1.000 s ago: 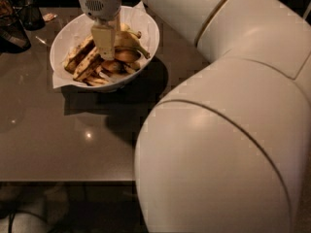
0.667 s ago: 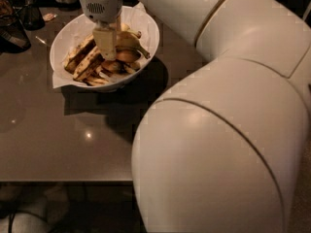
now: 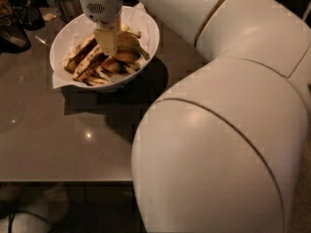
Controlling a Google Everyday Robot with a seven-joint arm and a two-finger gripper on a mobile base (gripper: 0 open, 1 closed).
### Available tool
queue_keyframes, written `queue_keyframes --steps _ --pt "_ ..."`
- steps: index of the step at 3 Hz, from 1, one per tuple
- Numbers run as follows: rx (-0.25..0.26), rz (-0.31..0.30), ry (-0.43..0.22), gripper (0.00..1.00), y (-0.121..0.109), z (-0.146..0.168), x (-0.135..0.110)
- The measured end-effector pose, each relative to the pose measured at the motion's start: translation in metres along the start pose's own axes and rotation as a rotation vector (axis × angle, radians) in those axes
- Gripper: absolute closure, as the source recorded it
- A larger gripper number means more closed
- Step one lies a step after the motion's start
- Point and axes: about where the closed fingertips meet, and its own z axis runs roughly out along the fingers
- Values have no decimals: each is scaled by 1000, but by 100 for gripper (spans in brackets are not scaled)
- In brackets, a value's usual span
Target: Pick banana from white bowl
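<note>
The white bowl [image 3: 146, 25], lined with white paper, stands at the back left of the table. It holds several bananas. The large yellow banana [image 3: 130, 41] lies on top at the right of the pile, its dark stem pointing to the lower right. Darker spotted bananas [image 3: 85, 57] lie at the left of the pile. My gripper [image 3: 108, 45] reaches straight down into the middle of the bowl and is closing on the left end of the yellow banana. The gripper hides that end of the banana.
My large white arm [image 3: 218, 130] fills the right half of the view and hides the table's right side. A grey tabletop [image 3: 58, 140] spreads in front of the bowl. Dark objects [image 3: 14, 28] and a metal cup [image 3: 68, 1] stand at the back left.
The gripper has closed further in the bowl, and the yellow banana looks much as before at its right side. My arm's bulk has shifted a little in the view.
</note>
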Motion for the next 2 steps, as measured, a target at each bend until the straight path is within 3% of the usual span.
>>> queue_keyframes --steps 1,2 --pt "0 0 0 100 0 0 0" --pt "0 0 0 100 0 0 0"
